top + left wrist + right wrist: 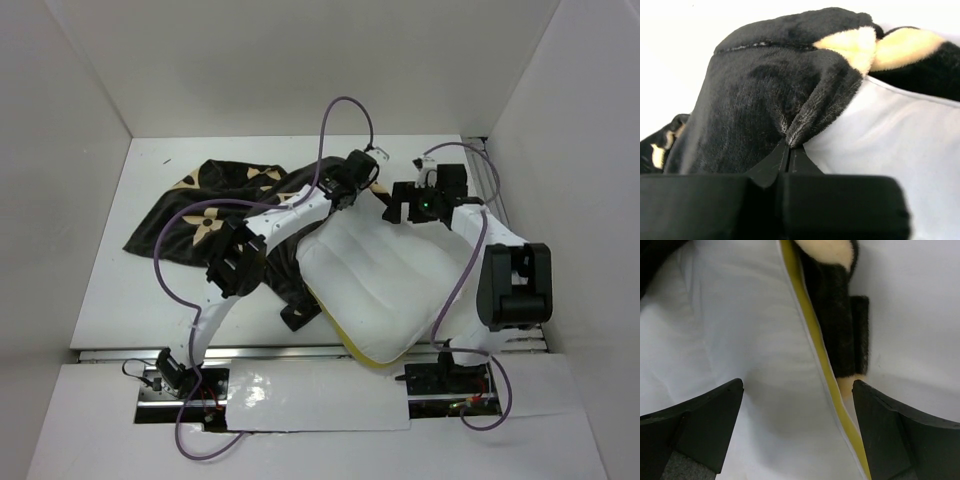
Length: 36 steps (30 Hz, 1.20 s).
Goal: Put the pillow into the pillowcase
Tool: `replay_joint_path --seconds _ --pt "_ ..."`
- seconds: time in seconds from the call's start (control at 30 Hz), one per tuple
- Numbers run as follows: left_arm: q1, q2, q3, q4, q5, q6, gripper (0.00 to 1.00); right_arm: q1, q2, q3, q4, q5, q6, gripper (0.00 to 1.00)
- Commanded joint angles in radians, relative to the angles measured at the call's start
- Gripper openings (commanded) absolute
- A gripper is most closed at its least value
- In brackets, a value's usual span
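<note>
left gripper (pixel 789 146) — pinching one pillowcase (pixel 755 90) fold | right gripper (pixel 797 390) — jaws wide over one pillow (pixel 730 330)

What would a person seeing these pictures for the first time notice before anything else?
The plump white pillow lies in the middle of the top view. The dark flowered pillowcase sprawls to its left; the left gripper pinches a fold of it, while the right gripper hangs open over the pillow's yellow seam.
</note>
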Motion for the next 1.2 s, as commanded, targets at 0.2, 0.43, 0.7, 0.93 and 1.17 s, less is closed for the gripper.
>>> replay_joint_path --seconds 0.2,0.43,0.7,0.93,1.17 --pt "-0.036 -0.047 0.021 0.074 -0.018 0.001 0.0 0.126 0.29 0.208 -0.153 -0.053 -0.241 0.49" --pt "-0.045 -0.188 -0.007 0.053 0.01 -0.065 0.0 0.168 -0.045 0.051 0.166 0.006 -0.087 0.0" --pt "-0.075 -0.421 -0.127 0.039 0.195 -0.155 0.0 0.331 -0.335 -0.109 0.328 0.005 -0.003 0.0" --pt "-0.111 -0.529 -0.214 0.014 0.356 -0.204 0.0 0.385 -0.439 -0.225 0.638 0.083 0.201 0.0" --pt "-0.197 -0.555 -0.346 0.052 0.441 -0.204 0.0 0.394 -0.453 -0.331 0.894 0.146 0.376 0.0"
